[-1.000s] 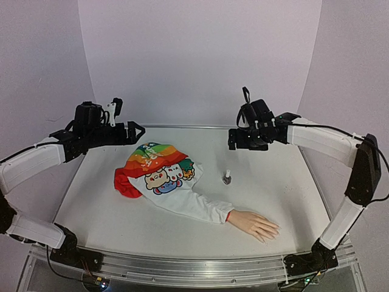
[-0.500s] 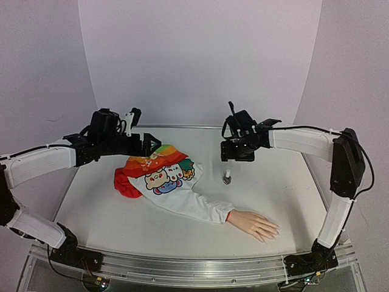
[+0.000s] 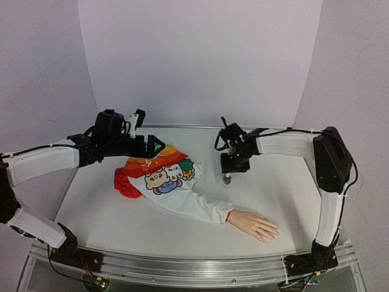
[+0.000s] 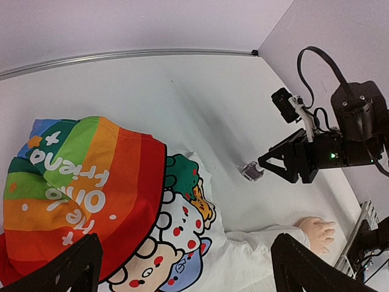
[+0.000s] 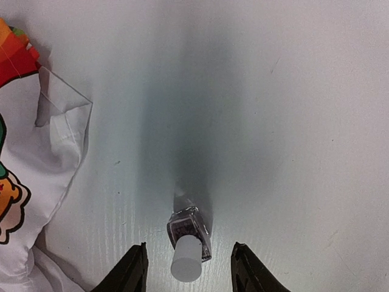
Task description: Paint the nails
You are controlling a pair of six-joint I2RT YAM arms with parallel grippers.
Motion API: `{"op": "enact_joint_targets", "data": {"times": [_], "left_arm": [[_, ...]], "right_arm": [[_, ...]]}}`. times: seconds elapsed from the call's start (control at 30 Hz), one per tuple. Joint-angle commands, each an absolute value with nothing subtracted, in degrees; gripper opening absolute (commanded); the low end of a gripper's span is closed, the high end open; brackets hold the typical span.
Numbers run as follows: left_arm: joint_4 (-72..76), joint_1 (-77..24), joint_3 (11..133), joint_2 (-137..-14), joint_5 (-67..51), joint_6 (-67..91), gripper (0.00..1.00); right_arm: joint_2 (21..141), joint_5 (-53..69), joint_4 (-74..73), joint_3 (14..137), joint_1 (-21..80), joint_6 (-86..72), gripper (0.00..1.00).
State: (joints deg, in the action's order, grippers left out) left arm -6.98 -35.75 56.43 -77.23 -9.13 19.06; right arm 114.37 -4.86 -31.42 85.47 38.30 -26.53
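A pale mannequin hand (image 3: 255,224) lies palm down at the front right, coming out of a white sleeve; its nails are too small to make out. It also shows at the lower right of the left wrist view (image 4: 317,233). A small clear bottle with a pale cap (image 3: 227,178) (image 5: 188,240) stands in the middle of the table. My right gripper (image 3: 230,165) (image 5: 188,260) hangs just above it, open, its fingers on either side of the cap without touching it. My left gripper (image 3: 153,146) (image 4: 185,264) hovers open over the shirt.
A child's shirt (image 3: 159,173) (image 4: 91,182) with a rainbow print and cartoon animals lies left of centre, its sleeve running to the hand. A raised metal rim (image 3: 182,263) edges the table's front. White walls close in the back and sides.
My right gripper has moved left and down to sit over the bottle, and its jaws have narrowed. The left gripper has moved right, over the shirt's top edge.
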Motion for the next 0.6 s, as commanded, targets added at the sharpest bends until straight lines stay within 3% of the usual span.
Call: {"op": "enact_joint_targets", "data": {"times": [0.0,0.3,0.57], "left_arm": [[-4.84,-36.14,59.1,-77.13,-8.08,18.85,1.0],[-4.83,-36.47,59.5,-77.51,-7.99,18.59,1.0],[-4.89,-36.73,59.6,-77.57,-7.86,18.52,1.0]], "right_arm": [[115.67,-5.49,-32.08,85.96,38.28,-26.4,0.42],[117.05,-6.34,-32.82,87.0,38.65,-25.62,0.33],[116.38,-8.06,-33.37,87.18,39.43,-25.14,0.13]]}}
